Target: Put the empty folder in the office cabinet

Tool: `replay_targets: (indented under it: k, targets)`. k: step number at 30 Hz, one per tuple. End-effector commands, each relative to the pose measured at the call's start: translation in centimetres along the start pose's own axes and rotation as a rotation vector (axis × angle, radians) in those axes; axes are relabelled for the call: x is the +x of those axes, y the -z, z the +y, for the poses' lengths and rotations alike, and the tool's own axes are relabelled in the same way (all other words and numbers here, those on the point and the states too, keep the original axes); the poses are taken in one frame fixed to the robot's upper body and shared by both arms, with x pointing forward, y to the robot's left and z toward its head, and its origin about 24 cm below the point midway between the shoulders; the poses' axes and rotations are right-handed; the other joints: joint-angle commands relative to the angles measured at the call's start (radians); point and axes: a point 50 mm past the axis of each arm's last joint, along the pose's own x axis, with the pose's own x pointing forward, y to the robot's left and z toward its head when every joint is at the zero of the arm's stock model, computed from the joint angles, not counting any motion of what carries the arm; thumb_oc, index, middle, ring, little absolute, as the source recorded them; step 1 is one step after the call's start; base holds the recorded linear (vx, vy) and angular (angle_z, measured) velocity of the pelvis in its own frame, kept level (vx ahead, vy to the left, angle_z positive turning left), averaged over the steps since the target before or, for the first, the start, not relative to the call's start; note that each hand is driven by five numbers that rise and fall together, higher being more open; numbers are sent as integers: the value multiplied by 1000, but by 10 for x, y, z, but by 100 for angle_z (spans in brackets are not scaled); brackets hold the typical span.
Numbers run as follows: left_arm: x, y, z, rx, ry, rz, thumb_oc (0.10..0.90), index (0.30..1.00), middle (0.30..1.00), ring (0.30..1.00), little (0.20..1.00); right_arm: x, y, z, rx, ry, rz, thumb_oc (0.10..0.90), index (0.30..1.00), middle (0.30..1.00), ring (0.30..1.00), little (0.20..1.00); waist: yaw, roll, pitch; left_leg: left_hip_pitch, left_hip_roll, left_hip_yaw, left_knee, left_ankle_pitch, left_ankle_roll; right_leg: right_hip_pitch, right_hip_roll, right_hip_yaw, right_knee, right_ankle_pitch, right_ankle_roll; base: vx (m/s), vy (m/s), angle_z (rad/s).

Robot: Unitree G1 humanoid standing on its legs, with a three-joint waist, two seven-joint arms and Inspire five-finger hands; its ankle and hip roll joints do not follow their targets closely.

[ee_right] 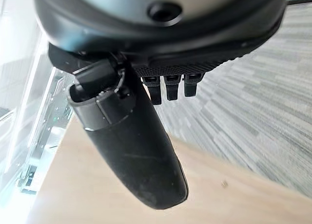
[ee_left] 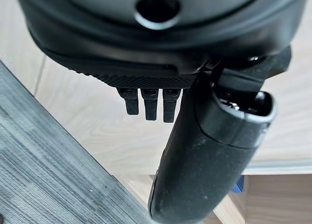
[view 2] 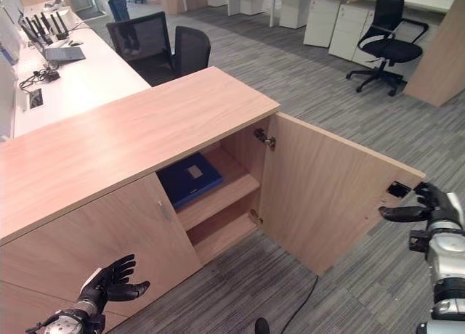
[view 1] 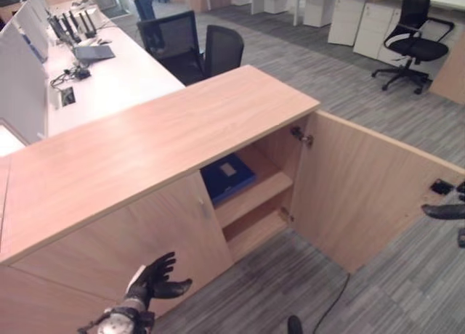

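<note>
A blue folder [view 2: 190,178] lies flat on the upper shelf of the wooden office cabinet [view 2: 138,131]. The cabinet's right door [view 2: 327,196] stands swung wide open. The shelf below [view 2: 221,236] is bare. My right hand [view 2: 430,205] hovers at the door's outer edge, fingers straight and thumb [ee_right: 131,146] pointing toward the door; it holds nothing. My left hand [view 1: 156,278] is low in front of the closed left door [view 1: 123,239], open with relaxed fingers [ee_left: 150,102] and empty.
Behind the cabinet runs a white desk [view 1: 116,80] with monitors and a laptop. Two black chairs [view 1: 192,47] stand by it, another black chair [view 2: 389,47] at the back right near white drawer units [view 2: 334,22]. A person [view 2: 118,3] stands far back. Grey carpet [view 2: 290,80].
</note>
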Motion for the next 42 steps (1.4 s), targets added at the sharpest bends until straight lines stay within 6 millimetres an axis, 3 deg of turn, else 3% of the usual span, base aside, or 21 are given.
replay_targets:
  k: [1, 2, 6, 11, 14, 15, 18, 19, 20, 21, 22, 23, 28, 32, 36, 38, 39, 40, 41, 42]
  targets:
    - [2, -53, 29, 99, -22, -209, 800, 900, 900, 900, 900, 3, -58, -30, 64, 99, -188, 800, 900, 900, 900, 900, -6, -88, -42, -50, -1, -19, -2, -33, -34, 45, -41, -26, 8, -122, 74, 40, -58, 28]
    - [2, -51, 29, 97, -20, -203, 800, 900, 900, 900, 900, 3, -55, -40, 0, 124, -154, 800, 900, 900, 900, 900, -4, -86, -43, -46, 2, -26, -2, -42, -36, 52, -39, -30, 8, -133, 74, -23, -74, 22]
    - [0, -48, 28, 95, -16, -197, 800, 900, 900, 900, 900, 3, -62, -43, -47, 127, -152, 800, 900, 900, 900, 900, -9, -84, -35, -53, 6, -31, -2, -29, -40, 49, -35, -31, 8, -132, 68, 7, -63, 9]
    - [-1, -45, 25, 87, -3, -187, 800, 900, 900, 900, 900, 5, -68, -29, -79, 72, -175, 800, 900, 900, 900, 900, -8, -85, -23, -55, 15, -31, -2, -34, -42, 48, -25, -25, 8, -143, 62, -4, -60, -3]
    - [-1, -46, 22, 82, 12, -192, 800, 900, 900, 900, 900, 7, -68, -2, -132, -53, -189, 800, 900, 900, 900, 900, -6, -89, -19, -60, 22, -29, -2, -29, -46, 43, -17, -21, 8, -144, 57, -17, -50, -7]
    - [-1, -46, 22, 82, 12, -191, 800, 900, 900, 900, 900, 7, -68, -2, -132, -54, -189, 800, 900, 900, 900, 900, -6, -89, -20, -60, 22, -29, -2, -29, -46, 43, -17, -21, 8, -144, 57, -9, -32, -6]
    - [-2, -44, 21, 85, 33, -181, 800, 900, 900, 900, 900, 5, -54, 34, -233, -258, -144, 800, 900, 900, 900, 900, -3, -99, -20, -60, 28, -25, -2, -27, -51, 45, -9, -19, 8, -148, 51, -6, -48, -2]
    - [-2, -44, 21, 85, 32, -181, 800, 900, 900, 900, 900, 5, -54, 35, -233, -258, -144, 800, 900, 900, 900, 900, -3, -99, -20, -60, 28, -26, -2, -27, -51, 45, -9, -19, 8, -148, 51, 1, -48, 0]
    - [-3, -42, 20, 87, 44, -175, 800, 900, 900, 900, 900, 0, -58, 61, -234, -390, -184, 800, 900, 900, 900, 900, -1, -104, -20, -57, 31, -23, -2, -27, -53, 48, -5, -18, 8, -150, 49, 1, -32, -1]
    - [-3, -42, 20, 87, 44, -175, 800, 900, 900, 900, 900, 0, -58, 61, -234, -390, -184, 800, 900, 900, 900, 900, -1, -104, -20, -57, 31, -23, -2, -27, -53, 48, -5, -18, 8, -150, 49, -6, -45, -11]
    - [-4, -40, 19, 87, 49, -167, 800, 900, 900, 900, 900, -7, -65, 80, -173, -489, -233, 800, 900, 900, 900, 900, 0, -105, -20, -56, 32, -20, -2, -26, -54, 49, -3, -18, 8, -150, 48, -7, -13, -15]
    - [-4, -40, 19, 87, 49, -167, 800, 900, 900, 900, 900, -8, -64, 80, -173, -489, -233, 800, 900, 900, 900, 900, 0, -105, -20, -56, 32, -20, -2, -26, -54, 49, -3, -18, 8, -150, 48, -8, -21, -18]
    - [-4, -36, 17, 98, 64, -147, 800, 900, 900, 900, 900, -42, -89, 127, -96, -816, -379, 800, 900, 900, 900, 900, 1, -116, -27, -47, 36, -10, -2, -27, -56, 56, -4, -18, 8, -150, 47, 4, -13, -11]
    - [-4, -35, 17, 103, 66, -147, 800, 900, 900, 900, 900, -58, -99, 140, -57, -919, -441, 800, 900, 900, 900, 900, 1, -119, -31, -45, 37, -8, -2, -27, -57, 59, -3, -19, 8, -151, 47, 0, 1, -7]
    - [-4, -32, 14, 92, 57, -144, 800, 900, 900, 900, 900, -88, -116, 162, 70, -1075, -562, 800, 900, 900, 900, 900, 0, -121, -36, -42, 37, 0, -2, -29, -56, 58, -4, -17, 8, -149, 46, -6, 9, -11]
    - [-5, -31, 13, 87, 51, -144, 800, 900, 900, 900, 900, -108, -117, 177, 149, -1168, -610, 800, 900, 900, 900, 900, -2, -122, -39, -42, 37, 4, -2, -29, -54, 58, -3, -15, 8, -149, 44, 1, 16, -27]
    - [-5, -31, 12, 84, 47, -147, 800, 900, 900, 900, 900, -135, -111, 201, 248, -1311, -621, 800, 900, 900, 900, 900, -1, -122, -42, -42, 38, 7, -2, -30, -52, 57, -3, -13, 8, -147, 40, 3, 23, -17]
    - [-5, -32, 11, 82, 47, -149, 800, 900, 900, 900, 900, -147, -105, 212, 293, -1380, -604, 800, 900, 900, 900, 900, 1, -122, -43, -42, 38, 6, -2, -30, -51, 57, -3, -12, 8, -147, 38, 4, 18, -18]
    - [-5, -32, 10, 83, 45, -152, 800, 900, 900, 900, 900, -159, -95, 225, 321, -1445, -569, 800, 900, 900, 900, 900, 3, -123, -45, -42, 38, 5, -2, -30, -51, 57, -3, -13, 8, -146, 36, 0, 7, -18]
    - [-5, -32, 11, 83, 45, -151, 800, 900, 900, 900, 900, -159, -95, 225, 321, -1446, -569, 800, 900, 900, 900, 900, 2, -123, -46, -41, 38, 5, -2, -30, -51, 58, -3, -13, 8, -146, 36, -3, 7, -31]
